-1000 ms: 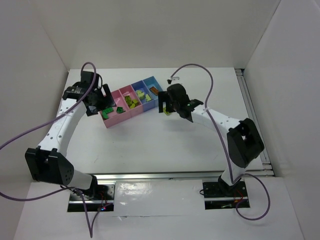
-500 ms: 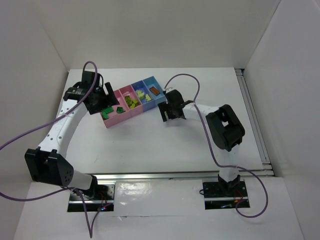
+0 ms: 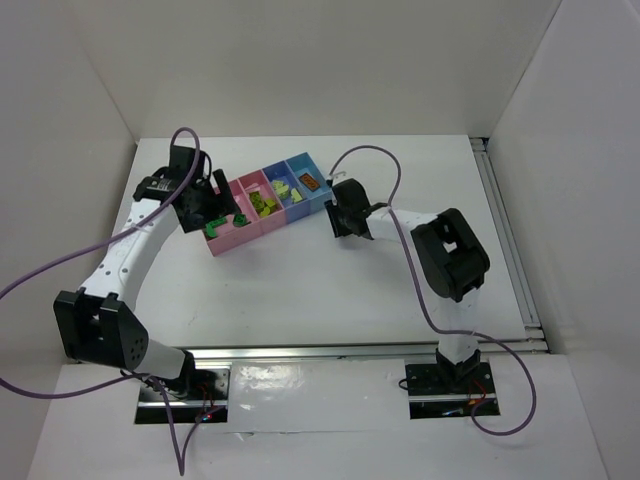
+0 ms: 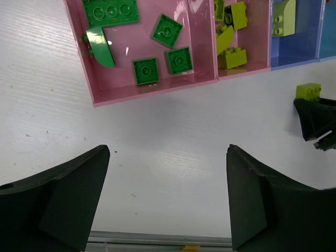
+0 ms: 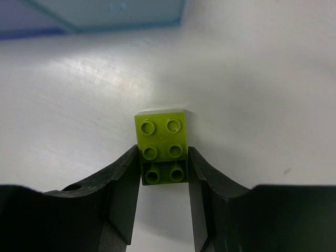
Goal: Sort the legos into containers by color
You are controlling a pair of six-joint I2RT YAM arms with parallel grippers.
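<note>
A yellow-green lego (image 5: 163, 144) lies on the white table just outside the light blue bin (image 5: 105, 21). My right gripper (image 5: 163, 157) is shut on it, one finger pressed to each side. The same lego (image 4: 308, 91) shows at the right edge of the left wrist view. The containers (image 3: 232, 243) form a diagonal row. Dark green legos (image 4: 145, 71) lie in the end pink bin (image 4: 152, 92), and yellow-green ones (image 4: 232, 56) in the second pink bin. An orange-brown lego (image 3: 310, 182) sits in the light blue bin. My left gripper (image 4: 168, 152) hangs open over bare table beside the pink bin, nothing between its fingers.
A metal rail (image 4: 157, 240) runs along the table's near edge and another rail (image 3: 505, 240) along its right side. White walls enclose the table on three sides. Purple cables (image 3: 375, 152) loop above both arms.
My right arm folded in and lowered onto the yellow-green lego beside the light blue bin, and its jaws closed on it. The left gripper shifted slightly and stays open.
</note>
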